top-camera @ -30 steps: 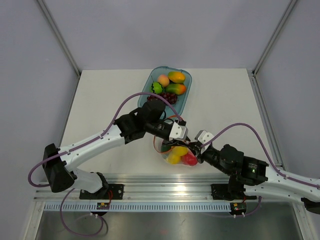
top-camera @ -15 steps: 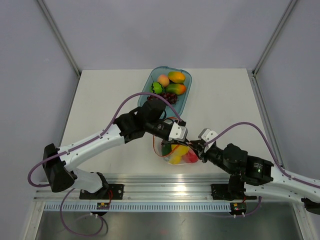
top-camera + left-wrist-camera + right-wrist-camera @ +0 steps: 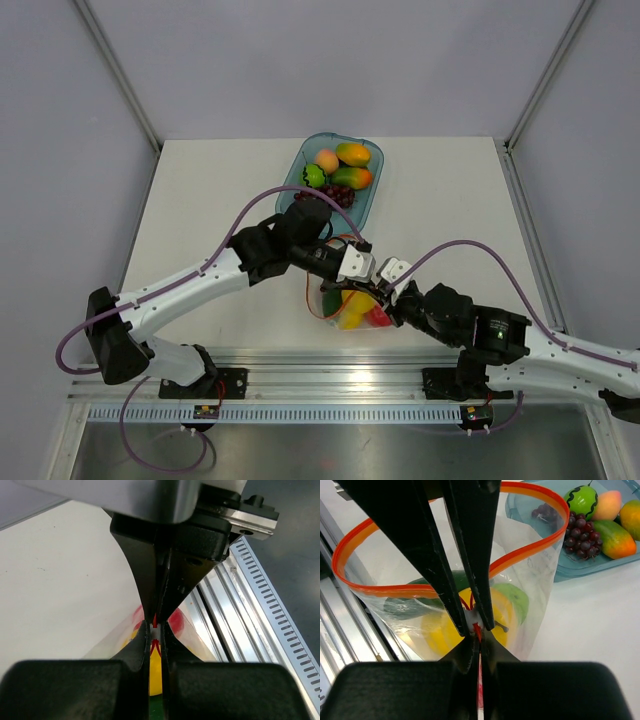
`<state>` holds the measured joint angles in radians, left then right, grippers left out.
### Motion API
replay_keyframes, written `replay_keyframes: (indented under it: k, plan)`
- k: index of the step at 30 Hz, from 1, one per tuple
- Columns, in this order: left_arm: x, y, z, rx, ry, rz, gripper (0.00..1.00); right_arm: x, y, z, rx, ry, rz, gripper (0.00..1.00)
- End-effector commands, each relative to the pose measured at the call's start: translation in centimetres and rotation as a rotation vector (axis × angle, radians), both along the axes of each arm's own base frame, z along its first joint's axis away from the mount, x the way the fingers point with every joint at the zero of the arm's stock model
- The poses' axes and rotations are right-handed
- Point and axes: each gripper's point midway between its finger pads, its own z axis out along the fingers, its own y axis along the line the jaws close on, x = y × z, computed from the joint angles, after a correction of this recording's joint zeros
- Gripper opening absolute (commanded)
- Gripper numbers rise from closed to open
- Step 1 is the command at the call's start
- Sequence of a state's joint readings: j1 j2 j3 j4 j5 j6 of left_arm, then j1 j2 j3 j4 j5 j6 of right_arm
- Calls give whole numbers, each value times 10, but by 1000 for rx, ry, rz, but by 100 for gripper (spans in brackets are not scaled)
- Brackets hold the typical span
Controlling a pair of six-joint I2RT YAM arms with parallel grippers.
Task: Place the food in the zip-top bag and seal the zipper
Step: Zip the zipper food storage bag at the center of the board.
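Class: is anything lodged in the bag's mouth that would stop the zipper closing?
Nothing visible does. The zipper gapes open, the food lies deeper inside the zip-top bag, and the left gripper and right gripper pinch the strip.

Clear zip-top bag (image 3: 532,582), red-orange zipper (image 3: 532,542); yellow, green, possibly red food (image 3: 436,630).

We identify a robotics lab test cell: a white worktop (image 3: 200,220) enclosed by plain grey panels (image 3: 330,60) on metal posts (image 3: 118,72), with an aluminium mounting rail (image 3: 320,375) along its near edge.
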<state>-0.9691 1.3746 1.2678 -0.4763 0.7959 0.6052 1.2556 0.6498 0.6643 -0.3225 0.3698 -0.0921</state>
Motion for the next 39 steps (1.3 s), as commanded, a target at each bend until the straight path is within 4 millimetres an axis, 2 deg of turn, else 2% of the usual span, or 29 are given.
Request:
replay_keyframes:
  k: [1, 5, 9, 12, 19, 30, 39]
  plan:
    - [-3, -7, 22, -60, -28, -27, 0, 3, 2, 43, 135, -41, -9, 0]
    - [-1, -6, 16, -44, -26, -14, 0, 20, -31, 53, 190, -75, -187, 0]
    - [3, -4, 10, -25, -27, 0, 0, 23, -63, 71, 305, -118, -277, 0]
    - [5, -4, 8, -24, -29, 11, 0, 26, -77, 77, 356, -136, -333, 0]
    - [19, 5, -8, 19, -10, 64, 0, 33, -92, 75, 346, -133, -428, 0]
    - [44, 46, -41, 64, 93, 243, 0, 38, -120, 76, 369, -142, -541, 0]
    - [61, 75, -36, 30, 82, 387, 0, 38, -129, 79, 390, -149, -569, 0]
